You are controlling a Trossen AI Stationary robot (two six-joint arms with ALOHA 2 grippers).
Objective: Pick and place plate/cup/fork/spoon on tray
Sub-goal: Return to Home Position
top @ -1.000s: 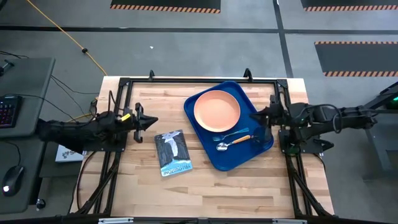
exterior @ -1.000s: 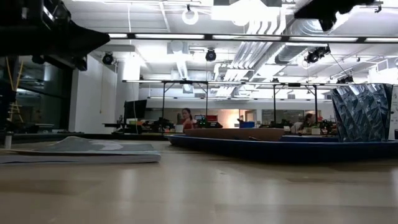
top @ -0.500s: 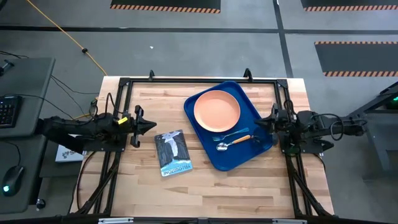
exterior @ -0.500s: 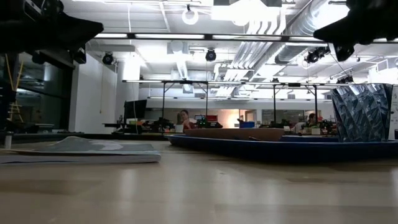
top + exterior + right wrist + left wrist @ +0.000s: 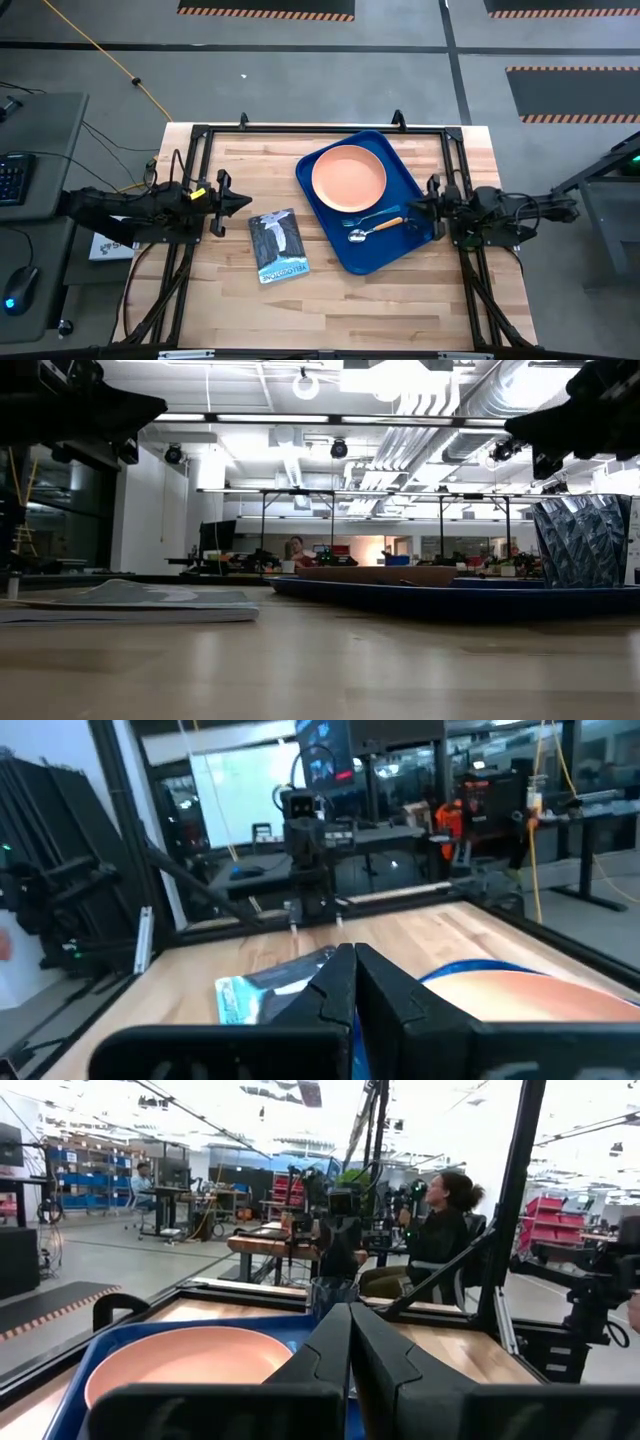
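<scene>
Right end effector [image 5: 415, 207] sits at the right edge of the tray [image 5: 390, 252], with the left end effector [image 5: 243, 198] at the left side of the bench [image 5: 350, 300], pointing inward. From above, the plate [image 5: 349, 177] fills the tray's far half. The fork [image 5: 377, 214] and the spoon [image 5: 375, 229] lie side by side just before it, the spoon nearer the front. That is a place setting, so the loading looks finished. The booklet [image 5: 278, 245] lies on bare wood between the arms, no part of the job.

Level across the bench, the tray [image 5: 450, 598] carries the plate [image 5: 380, 574] low and flat, and the cup [image 5: 580, 545] stands upright at its right end. Both arms are dark shapes high in the corners, clear of everything.

Past the left wrist, the left end effector [image 5: 350, 1312] has its fingers pressed together on nothing. Plate [image 5: 180, 1360] and cup [image 5: 333, 1295] sit on the tray ahead, and a person sits beyond the bench.

Past the right wrist, the right end effector [image 5: 354, 952] is likewise pressed together and empty, facing the booklet [image 5: 270, 985]. I judge both arms to be parking.
</scene>
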